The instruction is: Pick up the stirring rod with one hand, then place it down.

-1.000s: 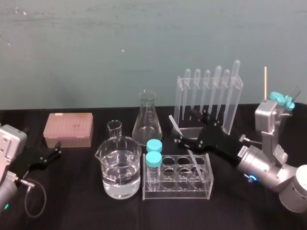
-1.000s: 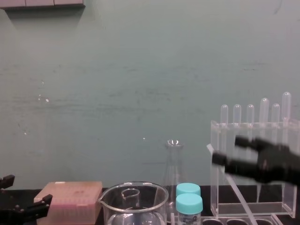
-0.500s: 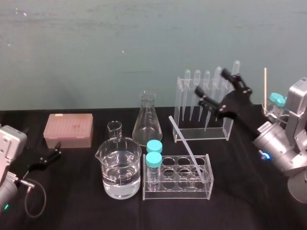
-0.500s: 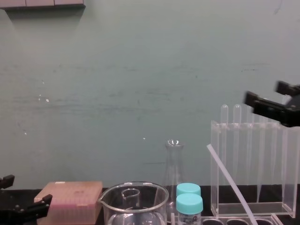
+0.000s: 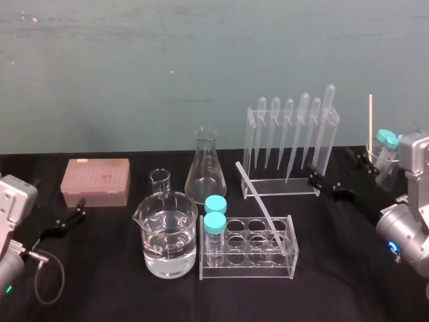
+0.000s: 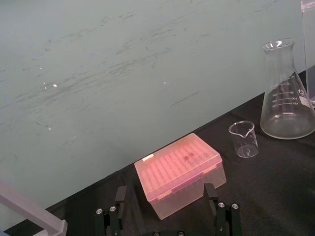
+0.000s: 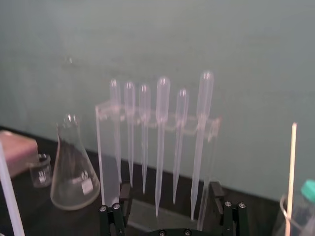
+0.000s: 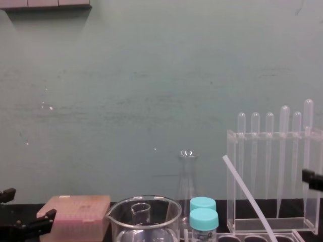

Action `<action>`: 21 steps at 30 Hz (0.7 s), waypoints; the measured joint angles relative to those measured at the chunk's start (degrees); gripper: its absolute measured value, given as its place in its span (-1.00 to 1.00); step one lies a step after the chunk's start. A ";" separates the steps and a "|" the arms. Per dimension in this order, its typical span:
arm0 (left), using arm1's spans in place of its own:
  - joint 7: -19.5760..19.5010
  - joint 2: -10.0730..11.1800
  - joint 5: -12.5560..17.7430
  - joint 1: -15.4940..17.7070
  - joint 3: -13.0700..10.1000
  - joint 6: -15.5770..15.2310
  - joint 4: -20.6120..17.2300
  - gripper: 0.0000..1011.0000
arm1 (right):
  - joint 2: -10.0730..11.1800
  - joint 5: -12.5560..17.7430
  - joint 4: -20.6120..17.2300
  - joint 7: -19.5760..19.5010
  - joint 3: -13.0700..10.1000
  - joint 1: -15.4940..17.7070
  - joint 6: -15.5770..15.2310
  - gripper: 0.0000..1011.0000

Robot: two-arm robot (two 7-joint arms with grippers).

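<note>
The stirring rod [image 5: 258, 201] is a whitish translucent stick. It leans with its lower end in the clear tube rack [image 5: 249, 267] and its upper end toward the flask. In the chest view the stirring rod [image 8: 247, 194] slants up to the left, and it crosses the edge of the right wrist view [image 7: 10, 196]. My right gripper [image 5: 333, 176] hovers open and empty to the right of the pipette stand, well clear of the rod. Its fingers [image 7: 115, 214] frame the pipettes. My left gripper [image 5: 67, 218] rests open at the table's left edge, facing the pink box.
A beaker of water [image 5: 167, 235], a small beaker [image 5: 159, 181], an Erlenmeyer flask [image 5: 204, 168] and a pink tip box [image 5: 96, 181] stand to the left. Two blue-capped tubes [image 5: 214, 221] sit in the tube rack. The pipette stand [image 5: 288, 144] is behind it. A wooden stick [image 5: 370, 124] stands far right.
My right gripper drew back from the rod at the tube rack, swung up past the pipettes, then came down at the far right. The rod stays leaning in the rack.
</note>
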State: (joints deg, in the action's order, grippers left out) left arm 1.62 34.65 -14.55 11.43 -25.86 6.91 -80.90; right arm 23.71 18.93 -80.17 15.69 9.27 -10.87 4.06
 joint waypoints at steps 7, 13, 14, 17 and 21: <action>0.00 0.00 0.00 0.00 0.00 0.00 0.00 0.98 | -0.03 -0.43 0.11 -0.30 0.06 0.02 -0.86 0.98; 0.00 0.00 0.00 0.00 0.00 0.00 0.00 0.98 | -0.01 -0.21 0.10 -0.25 0.02 0.06 -0.50 0.98; 0.00 0.00 0.00 0.00 0.00 0.00 0.00 0.98 | 0.00 -0.17 0.09 -0.25 0.01 0.06 -0.40 0.98; 0.00 0.00 0.00 0.00 0.00 0.00 0.00 0.98 | 0.01 -0.14 0.08 -0.24 0.00 0.06 -0.27 0.98; 0.00 0.00 0.00 0.00 0.00 0.00 0.00 0.98 | 0.02 -0.10 0.05 -0.20 -0.02 0.06 -0.19 0.98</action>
State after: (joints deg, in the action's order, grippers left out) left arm 1.62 34.65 -14.55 11.43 -25.86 6.90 -80.90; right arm 23.73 18.83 -80.11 15.49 9.25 -10.82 3.87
